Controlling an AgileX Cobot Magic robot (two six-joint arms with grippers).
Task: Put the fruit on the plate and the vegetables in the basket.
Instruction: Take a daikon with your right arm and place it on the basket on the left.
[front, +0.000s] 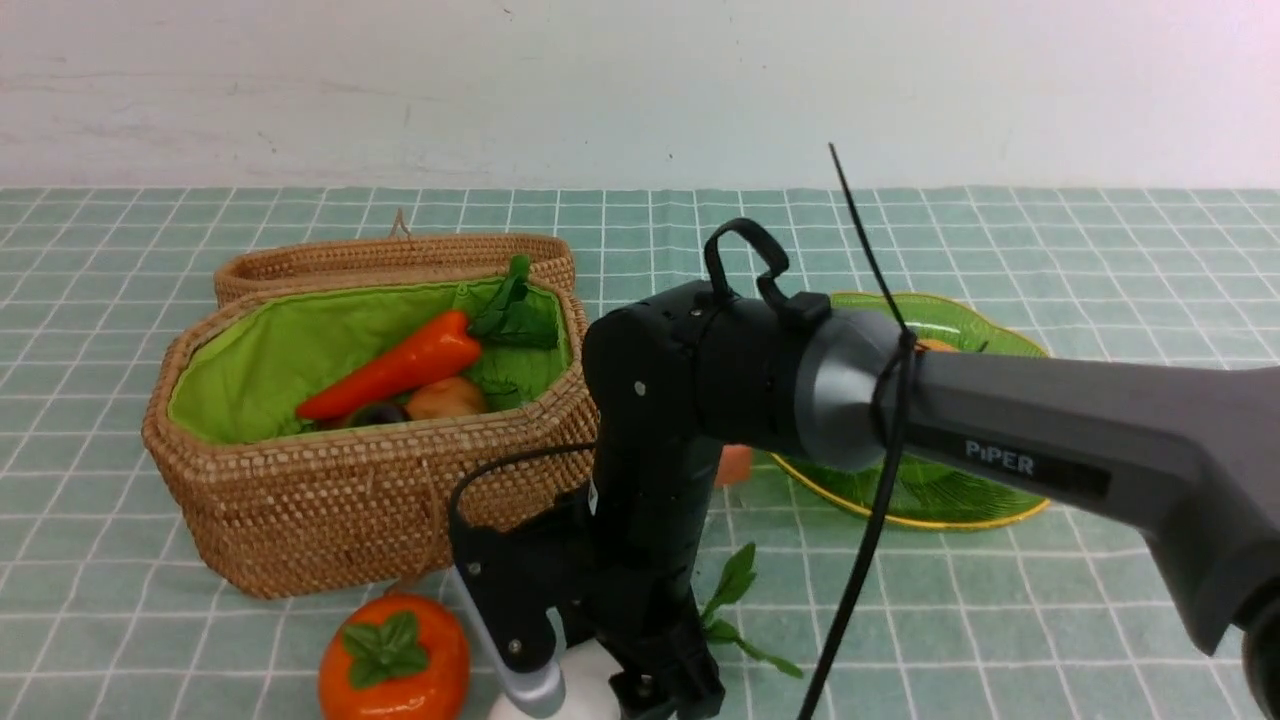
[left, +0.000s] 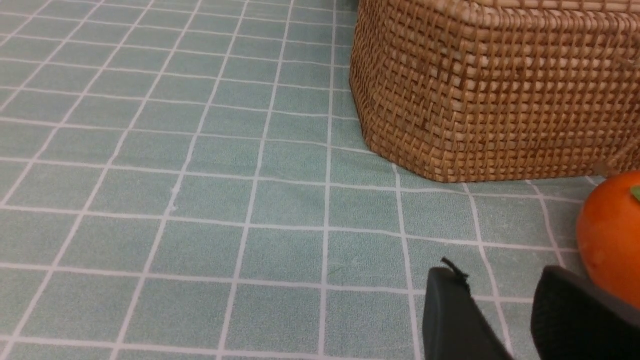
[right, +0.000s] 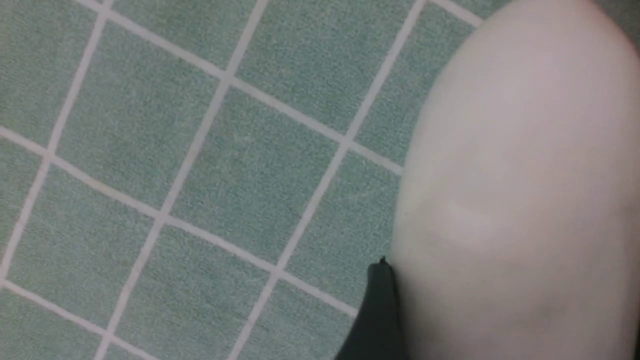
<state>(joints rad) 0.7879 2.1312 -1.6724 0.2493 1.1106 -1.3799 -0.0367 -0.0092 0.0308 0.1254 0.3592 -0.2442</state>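
The big grey right arm (front: 1050, 430) was closest in the front view. The word "PiPER" could be read on its side. A thin black strap (front: 880, 480) was tied round it. The arm bent down in front of the basket (front: 370, 520). Its right gripper (front: 598, 695) was down on the white radish (front: 578, 668), which lay on the green checked cloth (front: 1000, 620). The radish's leaves (front: 735, 600) poked out on the side away from the basket. The persimmon (front: 393, 655) sat on the cloth just in front of the basket. Inside the basket lay the chili (front: 400, 365), the potato (front: 445, 398) and the dark eggplant (front: 375, 413). The basket's lid (front: 400, 262) lay open behind it. The plate (front: 930, 500) sat to the right of the basket, partly hidden by the arm.

In the left wrist view, the left gripper (left: 495, 280) was low over the cloth (left: 200, 200), near a corner of the basket (left: 490, 90). Its jaws were a little apart with nothing between them. The persimmon (left: 610, 235) was right beside one finger.

In the right wrist view, the blurry white radish (right: 525, 200) filled one side. A dark finger (right: 375, 315) was right beside it, but the jaws were not yet clamped on the radish.
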